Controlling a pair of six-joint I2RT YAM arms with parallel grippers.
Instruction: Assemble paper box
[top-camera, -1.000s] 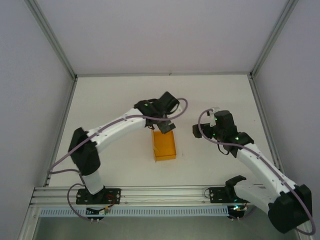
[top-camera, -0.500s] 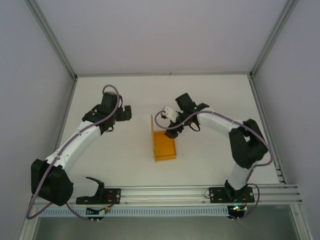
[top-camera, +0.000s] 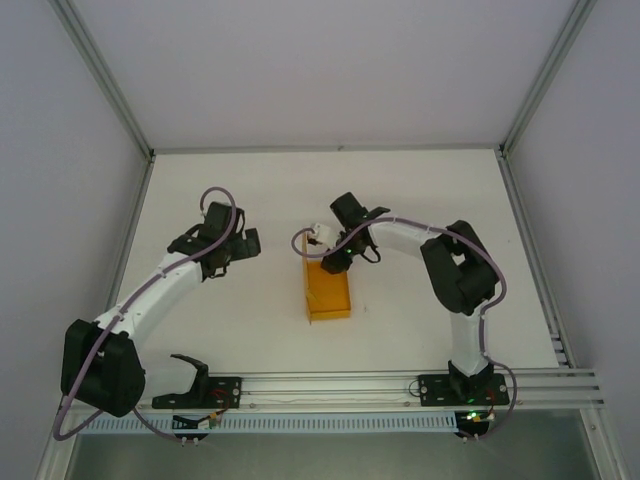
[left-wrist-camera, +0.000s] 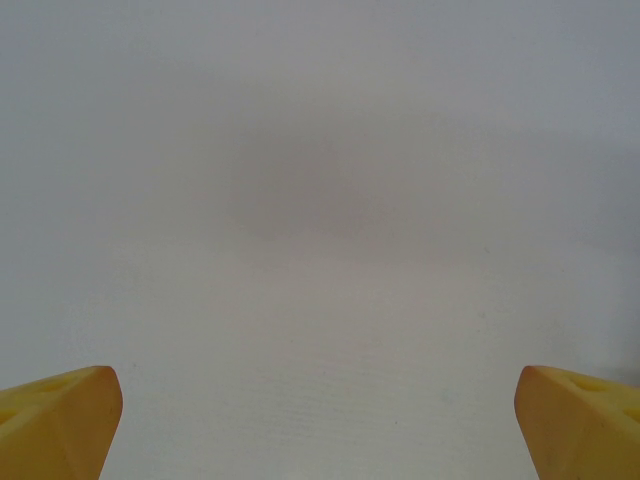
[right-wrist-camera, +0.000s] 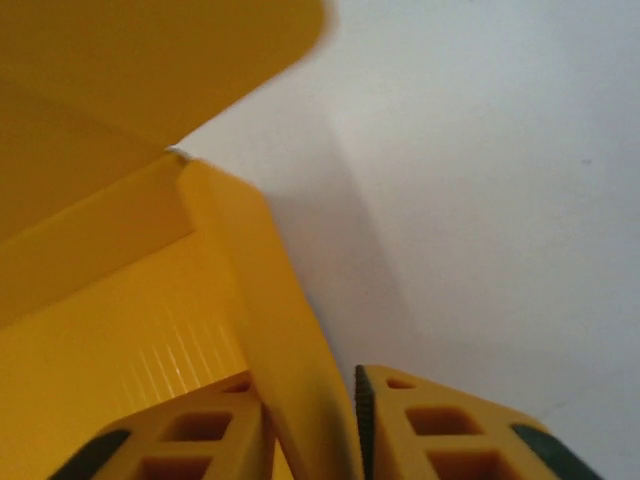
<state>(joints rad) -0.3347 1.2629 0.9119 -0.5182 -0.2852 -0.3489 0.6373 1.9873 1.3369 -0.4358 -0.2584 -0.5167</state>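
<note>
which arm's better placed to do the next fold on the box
Right. The right tool is closing on a wall of the paper box at its far end; the left tool hangs open over bare table, apart from the box.

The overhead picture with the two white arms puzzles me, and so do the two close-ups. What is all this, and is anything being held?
Those are two robot arms, bolted at the near edge of a table. Each ends in a two-finger gripper. The overhead picture comes from a fixed camera above and behind them. The two close-ups come from small cameras on the wrists, so the yellow wedges at the bottom are each arm's own fingers. On the table stands an orange-yellow paper box, partly folded, its top open. The right gripper is closing on one wall of the box between its fingers. The left gripper is open, holds nothing and hangs over bare table to the left of the box.
</note>
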